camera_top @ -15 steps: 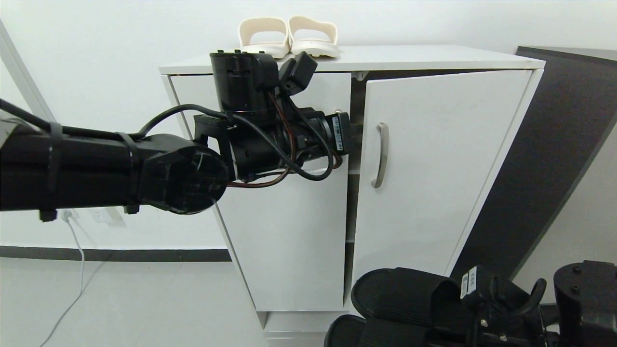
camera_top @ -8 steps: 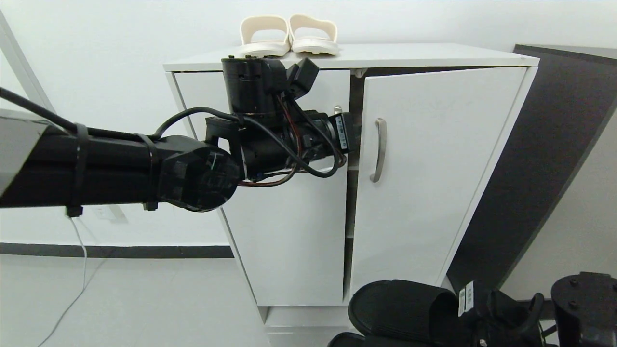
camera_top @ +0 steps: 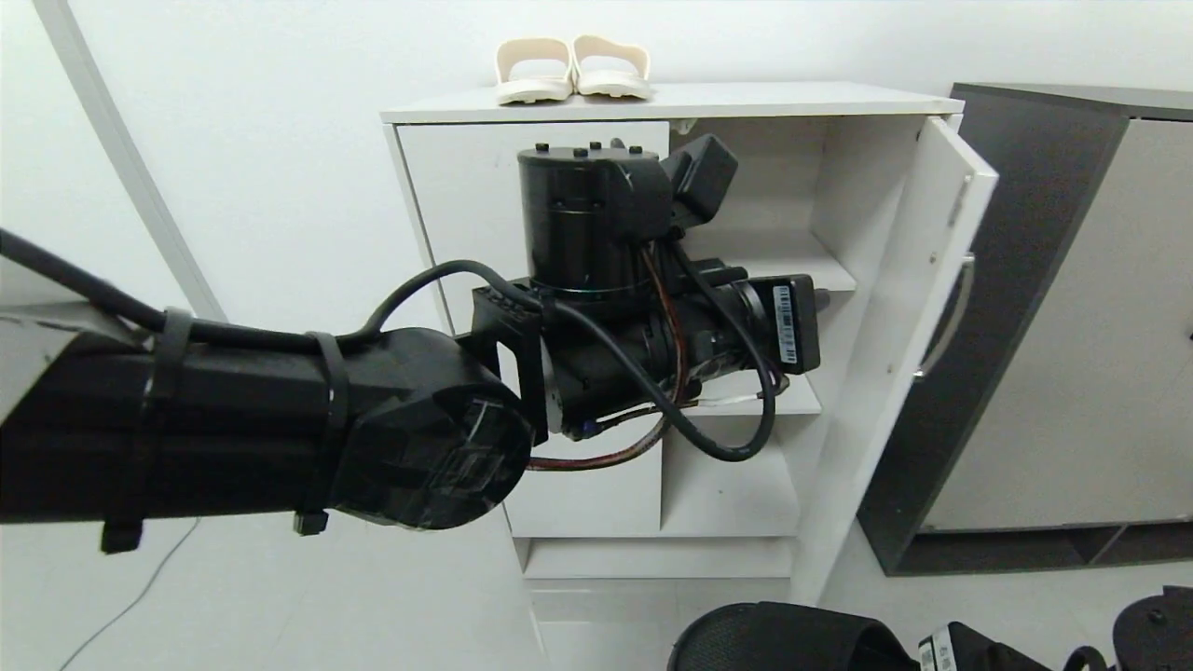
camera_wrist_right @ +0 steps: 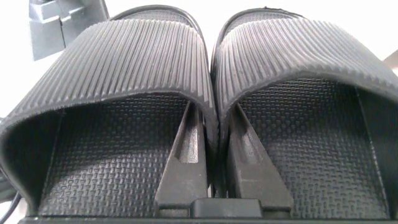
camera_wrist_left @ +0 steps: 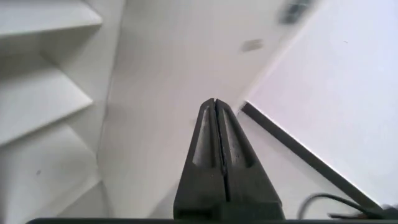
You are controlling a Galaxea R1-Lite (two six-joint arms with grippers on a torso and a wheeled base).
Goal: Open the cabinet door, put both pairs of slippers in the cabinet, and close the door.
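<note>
By the white wall (camera_top: 242, 130) the cabinet door (camera_top: 895, 373) stands open; left gripper (camera_wrist_left: 215, 104), fingers (camera_wrist_left: 204, 140) together, faces its shelves (camera_wrist_left: 37, 106); right gripper (camera_wrist_right: 214, 115) clamps the black slippers' (camera_wrist_right: 149, 68) adjoining straps.

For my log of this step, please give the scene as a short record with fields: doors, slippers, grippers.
right door: open wide
left door: closed
shelves: showing in the open half
white slippers: side by side on the cabinet top
black slippers: held as a pair, low before the cabinet
right gripper: shut on the black slippers, one finger inside each
left gripper: shut, holding nothing, near the open half
</note>
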